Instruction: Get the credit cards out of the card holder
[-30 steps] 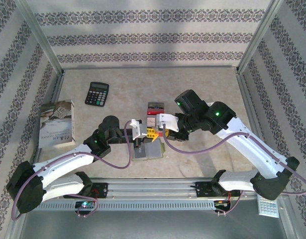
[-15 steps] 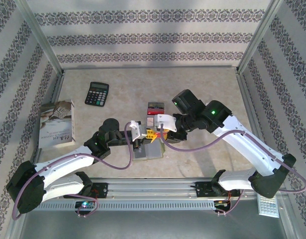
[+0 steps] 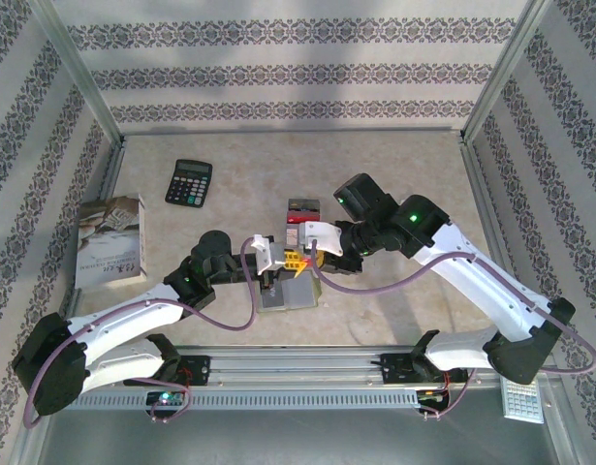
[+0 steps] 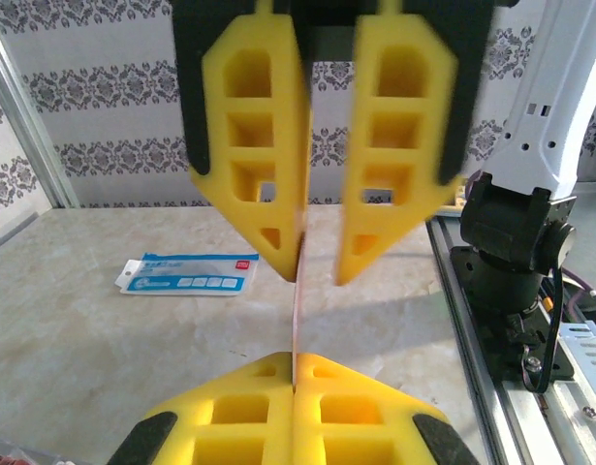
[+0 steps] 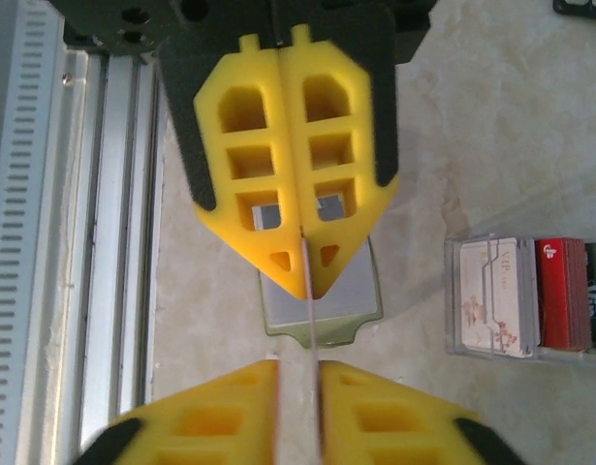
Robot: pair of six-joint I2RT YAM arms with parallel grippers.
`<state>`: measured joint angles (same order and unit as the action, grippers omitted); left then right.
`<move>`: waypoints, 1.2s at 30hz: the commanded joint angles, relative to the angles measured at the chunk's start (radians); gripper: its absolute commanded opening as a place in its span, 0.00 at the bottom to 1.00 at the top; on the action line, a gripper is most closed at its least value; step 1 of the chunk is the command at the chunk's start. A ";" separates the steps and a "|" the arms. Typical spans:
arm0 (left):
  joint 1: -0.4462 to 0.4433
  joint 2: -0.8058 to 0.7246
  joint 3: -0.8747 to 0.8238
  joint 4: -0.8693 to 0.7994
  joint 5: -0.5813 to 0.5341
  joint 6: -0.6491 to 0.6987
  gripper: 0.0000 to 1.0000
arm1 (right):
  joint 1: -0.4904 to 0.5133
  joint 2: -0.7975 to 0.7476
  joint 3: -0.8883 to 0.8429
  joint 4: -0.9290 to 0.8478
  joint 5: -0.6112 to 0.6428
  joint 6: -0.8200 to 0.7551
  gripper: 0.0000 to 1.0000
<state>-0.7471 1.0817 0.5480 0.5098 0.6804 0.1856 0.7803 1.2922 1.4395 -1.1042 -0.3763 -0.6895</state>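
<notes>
Holding one thin card (image 4: 298, 320) edge-on in mid-air: my left pincer (image 4: 296, 360) clenched on it. My right pincer (image 5: 298, 373) straddles same card, fingers slightly parted, not yet gripping; I judge this a handover. Card holder (image 5: 322, 302) lies open on tabletop (image 5: 423, 145) directly beneath. Pale and red cards (image 5: 496, 295) rest near it, already out.
</notes>
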 commanded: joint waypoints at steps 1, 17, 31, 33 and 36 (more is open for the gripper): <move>-0.012 -0.014 -0.004 0.055 0.011 -0.011 0.00 | -0.007 0.008 -0.014 -0.009 -0.004 -0.009 0.08; -0.012 -0.411 -0.192 -0.195 -0.419 -0.096 0.69 | -0.068 0.233 0.128 -0.003 0.120 -0.153 0.00; -0.013 -0.836 -0.318 -0.555 -0.723 -0.283 0.69 | -0.144 0.583 0.389 0.012 0.154 -0.280 0.00; -0.012 -0.826 -0.313 -0.560 -0.735 -0.274 0.70 | -0.154 0.625 0.412 0.011 0.152 -0.292 0.00; -0.012 -0.802 -0.305 -0.553 -0.741 -0.260 0.72 | -0.176 0.675 0.446 0.006 0.134 -0.301 0.00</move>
<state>-0.7471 0.2676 0.2287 -0.0162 -0.0246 -0.0620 0.6231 1.9282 1.8400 -1.0840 -0.2214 -0.9520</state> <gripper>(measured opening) 0.718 0.059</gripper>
